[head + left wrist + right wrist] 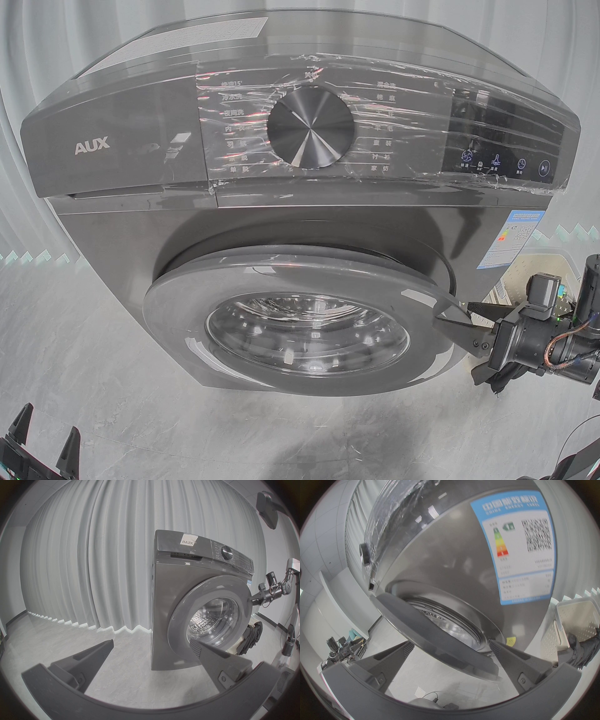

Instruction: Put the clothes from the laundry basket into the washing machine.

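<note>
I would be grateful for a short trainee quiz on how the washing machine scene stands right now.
1. True or false: the door is fully shut.
2. The right gripper is at: A) the dial, B) the door's edge, C) the floor.
3. Fill in: dark clothes hang over the rim of the ____.

Key: 1 false, it stands ajar. 2 B, with a finger on each side of the edge. 3 basket.
</note>
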`<state>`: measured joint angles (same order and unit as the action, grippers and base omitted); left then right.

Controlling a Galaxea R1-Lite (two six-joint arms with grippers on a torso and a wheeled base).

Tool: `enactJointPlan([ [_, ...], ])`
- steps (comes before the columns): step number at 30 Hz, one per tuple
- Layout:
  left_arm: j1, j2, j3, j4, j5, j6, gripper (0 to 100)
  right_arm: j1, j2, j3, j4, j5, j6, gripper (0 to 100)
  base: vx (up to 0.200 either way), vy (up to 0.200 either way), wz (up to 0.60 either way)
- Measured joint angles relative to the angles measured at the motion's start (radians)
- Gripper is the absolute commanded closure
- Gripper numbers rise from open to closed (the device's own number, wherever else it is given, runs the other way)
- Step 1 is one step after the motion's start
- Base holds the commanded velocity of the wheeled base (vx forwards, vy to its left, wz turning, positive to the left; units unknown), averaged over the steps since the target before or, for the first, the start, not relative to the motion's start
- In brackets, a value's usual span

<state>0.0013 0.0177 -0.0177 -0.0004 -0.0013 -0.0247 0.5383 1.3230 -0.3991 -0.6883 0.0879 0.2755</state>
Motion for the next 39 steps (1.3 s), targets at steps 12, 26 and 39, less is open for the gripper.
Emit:
enactJointPlan([
  [12,0.0,0.0,0.0,0.0,-0.001,0.003,0,0.016,0.037,-0.004,0.003,0.002,-0.002,0,-0.05,0.0,0.0],
  [26,0.0,0.0,0.0,0.0,0.0,0.0,0,0.028,0.012,0.026,-0.003,0.018,-0.003,0,-0.086,0.0,0.0],
  [39,0.0,0.0,0.0,0.0,0.0,0.002,0,0.05,0.009,0.074,0.007,0.019,-0.004,0,0.0,0.0,0.0],
])
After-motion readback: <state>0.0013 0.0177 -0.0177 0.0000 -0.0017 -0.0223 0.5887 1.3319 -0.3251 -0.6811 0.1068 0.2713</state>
